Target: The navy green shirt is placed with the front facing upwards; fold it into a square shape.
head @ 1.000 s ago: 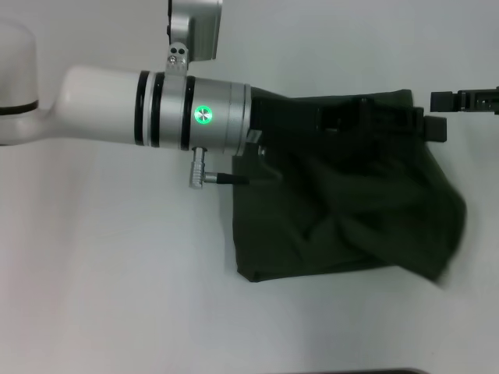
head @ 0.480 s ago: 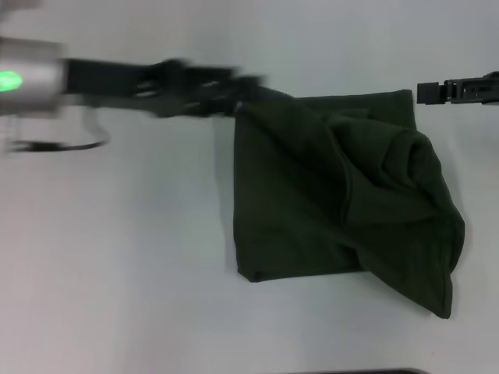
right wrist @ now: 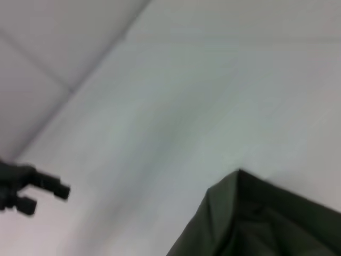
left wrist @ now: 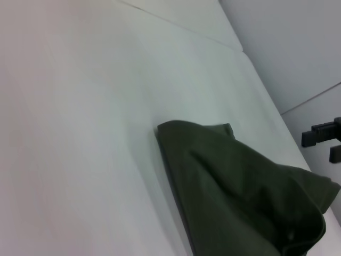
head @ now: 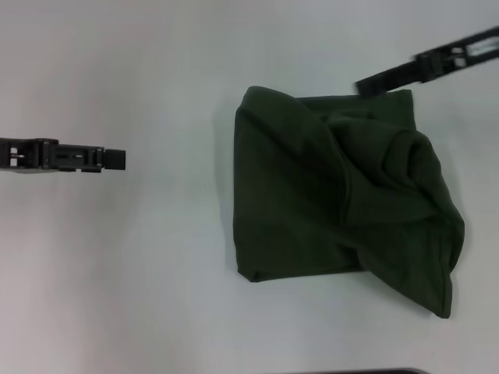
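Left pincer (head: 117,158) well apart from navy green shirt (head: 335,202), rumpled squarish bundle.

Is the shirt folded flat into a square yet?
Folded over, but not flat: the navy green shirt bunches in creases on its right side, and one corner sticks out past the near edge.

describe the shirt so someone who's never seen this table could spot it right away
On the plain white table, look right of the middle, as the head camera sees it. The shirt lies there as a dark olive-green bundle, folded to a rough square with its right side rumpled and bulging. It is the only cloth and the only dark mass on the table; both claws, left and right, are off it.
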Motion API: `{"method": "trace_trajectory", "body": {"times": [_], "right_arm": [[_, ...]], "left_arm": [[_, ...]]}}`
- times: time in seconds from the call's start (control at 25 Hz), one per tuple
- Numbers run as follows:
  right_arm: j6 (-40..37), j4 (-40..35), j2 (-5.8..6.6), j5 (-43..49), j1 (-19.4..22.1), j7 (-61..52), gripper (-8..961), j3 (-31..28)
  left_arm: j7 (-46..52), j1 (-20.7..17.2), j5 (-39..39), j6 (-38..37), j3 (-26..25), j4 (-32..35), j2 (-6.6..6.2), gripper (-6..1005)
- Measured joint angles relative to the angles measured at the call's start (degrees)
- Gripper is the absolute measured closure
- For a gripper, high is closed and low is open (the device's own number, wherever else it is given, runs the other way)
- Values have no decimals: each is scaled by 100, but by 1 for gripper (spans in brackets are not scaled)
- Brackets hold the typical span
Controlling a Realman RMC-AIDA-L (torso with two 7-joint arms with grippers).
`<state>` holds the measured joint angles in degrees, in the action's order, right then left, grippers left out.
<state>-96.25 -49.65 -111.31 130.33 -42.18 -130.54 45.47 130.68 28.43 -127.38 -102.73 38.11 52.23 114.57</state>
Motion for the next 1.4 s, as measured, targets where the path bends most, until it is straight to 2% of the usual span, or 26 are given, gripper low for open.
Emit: {"method": "trace_trajectory", "body": {"times": [0.08, 0.28, 0.48, 0.6, 0.72, 0.88, 1.0, 1.16, 1.24, 1.4], "right_arm": [[-54, -29, -65, 64, -275, -202, 333, 342], [-251, 26, -375, 132, -872, -369, 336, 1144], [-491, 74, -737, 189, -1172, -446, 340, 1351], [-396, 226, -823, 404, -1216, -581, 340, 1662], [-309, 329, -806, 512, -1158, -719, 340, 1929], [-433, 243, -708, 573, -990, -768, 341, 1812], [-645, 117, -578, 537, -904, -675, 341, 1436], [-1078, -132, -294, 381, -892, -566, 341, 540], [-1260, -337, -191, 439, -828, -623, 341, 291], [-1291, -657, -102, 1055, -614, -811, 342, 208]], "left_arm": [[-1, -8, -14, -22, 2, 1, 0, 187], [-14, -7, -24, -51, -18, 8, 3, 189], [5, 10, -24, 8, -48, -4, -11, 190], [11, 15, -21, 20, -55, 2, -10, 191], [10, 31, 11, 40, -119, -16, -10, 192], [-12, 91, 13, 56, -252, -32, -10, 194], [-23, 128, 15, 93, -274, -52, -4, 194], [4, 210, 18, 117, -275, -89, -8, 196], [21, 250, 19, 117, -275, -103, -16, 196], [15, 313, 21, 166, -271, -160, -13, 197]]}}
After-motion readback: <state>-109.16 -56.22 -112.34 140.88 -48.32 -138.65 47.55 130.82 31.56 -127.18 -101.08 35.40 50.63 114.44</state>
